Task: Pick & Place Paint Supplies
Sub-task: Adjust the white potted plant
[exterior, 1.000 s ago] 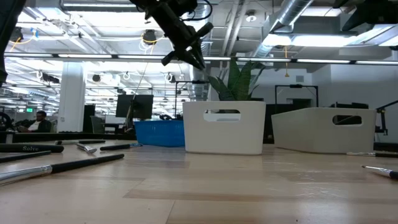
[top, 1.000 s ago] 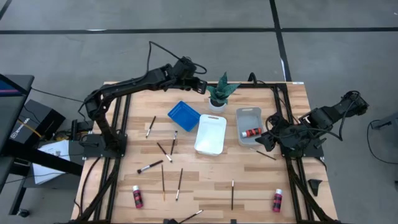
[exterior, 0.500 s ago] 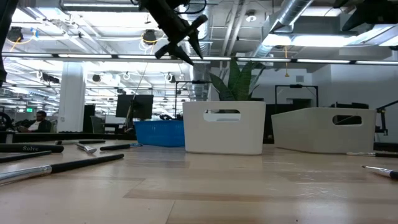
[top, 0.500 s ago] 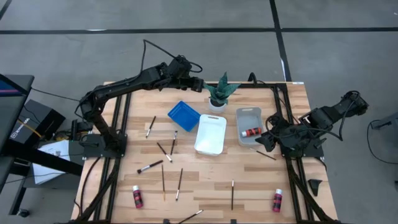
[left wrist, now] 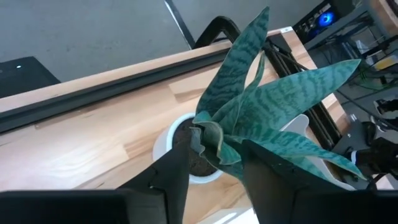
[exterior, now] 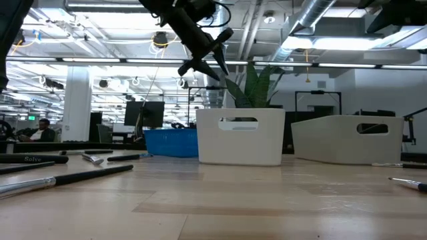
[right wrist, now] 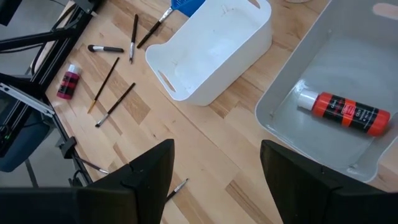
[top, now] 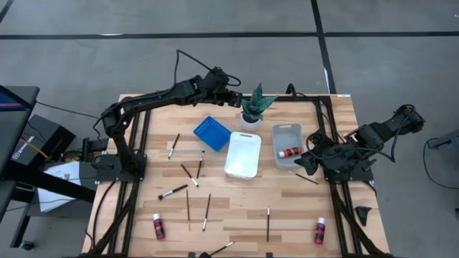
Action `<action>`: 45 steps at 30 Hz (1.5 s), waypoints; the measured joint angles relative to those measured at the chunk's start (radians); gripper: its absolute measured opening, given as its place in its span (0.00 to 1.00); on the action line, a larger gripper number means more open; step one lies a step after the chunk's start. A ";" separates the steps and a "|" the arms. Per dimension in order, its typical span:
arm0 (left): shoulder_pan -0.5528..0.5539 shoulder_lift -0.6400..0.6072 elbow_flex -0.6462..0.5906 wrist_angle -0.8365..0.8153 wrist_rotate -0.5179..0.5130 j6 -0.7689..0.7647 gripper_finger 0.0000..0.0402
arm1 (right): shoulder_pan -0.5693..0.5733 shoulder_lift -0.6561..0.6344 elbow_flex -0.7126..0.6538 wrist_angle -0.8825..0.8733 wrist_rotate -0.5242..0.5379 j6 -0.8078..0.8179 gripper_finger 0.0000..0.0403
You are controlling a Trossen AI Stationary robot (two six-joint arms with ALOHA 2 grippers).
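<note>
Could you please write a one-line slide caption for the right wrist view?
Right gripper, fingers open, hovers above a grey tray holding one red bottle, beside an empty white tray.

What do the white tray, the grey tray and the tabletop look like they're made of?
White tray: looks like moulded plastic, smooth matte walls, rounded corners, cut-out handles.
Grey tray: probably plastic too, slightly glossy, with soft reflections inside.
Tabletop: light wood planks with visible grain and seams, seemingly a satin finish.

I count three red bottles [top: 290, 153], three trays [top: 242, 154], one plant [top: 254, 105], and about nine brushes [top: 173, 192].
</note>
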 joint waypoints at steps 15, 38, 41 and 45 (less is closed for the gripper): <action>-0.002 -0.005 0.000 -0.005 -0.052 0.003 0.01 | 0.000 0.000 0.000 0.000 0.000 -0.010 0.58; -0.003 -0.047 0.000 -0.058 -0.052 0.034 0.00 | -0.001 0.000 0.000 -0.001 -0.001 -0.026 0.58; -0.003 -0.047 0.000 -0.060 -0.051 0.032 0.00 | -0.001 0.000 0.000 0.000 -0.001 -0.026 0.58; -0.003 -0.047 0.000 -0.070 -0.051 0.037 0.02 | -0.001 0.000 0.000 0.000 -0.001 -0.026 0.58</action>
